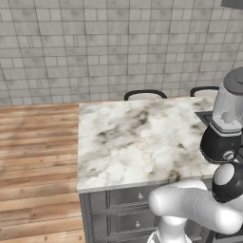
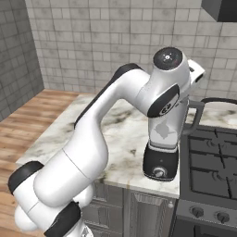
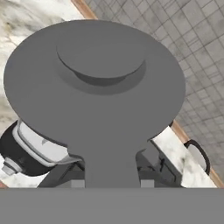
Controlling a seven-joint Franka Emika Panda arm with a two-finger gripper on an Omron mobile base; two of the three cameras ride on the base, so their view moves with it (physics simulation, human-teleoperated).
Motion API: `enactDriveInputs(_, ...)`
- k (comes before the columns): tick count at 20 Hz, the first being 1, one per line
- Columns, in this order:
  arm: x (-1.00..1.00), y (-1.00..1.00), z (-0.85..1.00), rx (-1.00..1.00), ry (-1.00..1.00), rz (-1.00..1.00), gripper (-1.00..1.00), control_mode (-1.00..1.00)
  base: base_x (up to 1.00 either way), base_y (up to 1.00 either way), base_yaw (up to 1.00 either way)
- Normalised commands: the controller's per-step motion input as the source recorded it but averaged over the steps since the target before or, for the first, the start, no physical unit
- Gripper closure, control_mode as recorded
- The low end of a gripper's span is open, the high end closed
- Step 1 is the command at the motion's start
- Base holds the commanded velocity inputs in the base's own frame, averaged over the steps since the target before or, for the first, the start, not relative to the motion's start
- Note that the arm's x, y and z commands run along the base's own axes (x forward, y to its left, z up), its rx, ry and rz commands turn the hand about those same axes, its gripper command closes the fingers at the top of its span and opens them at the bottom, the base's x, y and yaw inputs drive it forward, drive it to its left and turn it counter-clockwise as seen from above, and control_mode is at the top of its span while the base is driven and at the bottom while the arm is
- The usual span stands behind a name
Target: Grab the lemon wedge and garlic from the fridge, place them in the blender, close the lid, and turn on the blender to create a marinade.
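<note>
Lid point(image 3: 94, 83) fills hand view above blender point(image 1: 225, 123); fingers' state hidden, cannot tell.

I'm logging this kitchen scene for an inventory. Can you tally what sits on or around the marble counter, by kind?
Blender: 1
Lid, on the blender jar: 1
Chairs behind the counter: 2
Stove beside the counter: 1
Marble counter: 1
Total: 6
</note>
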Motion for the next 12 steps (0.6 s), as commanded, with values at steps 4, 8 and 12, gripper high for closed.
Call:
enactDriveInputs(4,0.07,-0.15,-0.07,0.07,0.00,-0.01,1.00,-1.00,0.00,0.00,0.00)
enactDriveInputs(8,0.10,-0.15,-0.04,0.10,0.00,0.00,1.00,-1.00,0.00,0.00,0.00)
enactDriveInputs(12,0.17,-0.05,-0.01,0.10,0.00,0.00,1.00,-1.00,0.00,0.00,0.00)
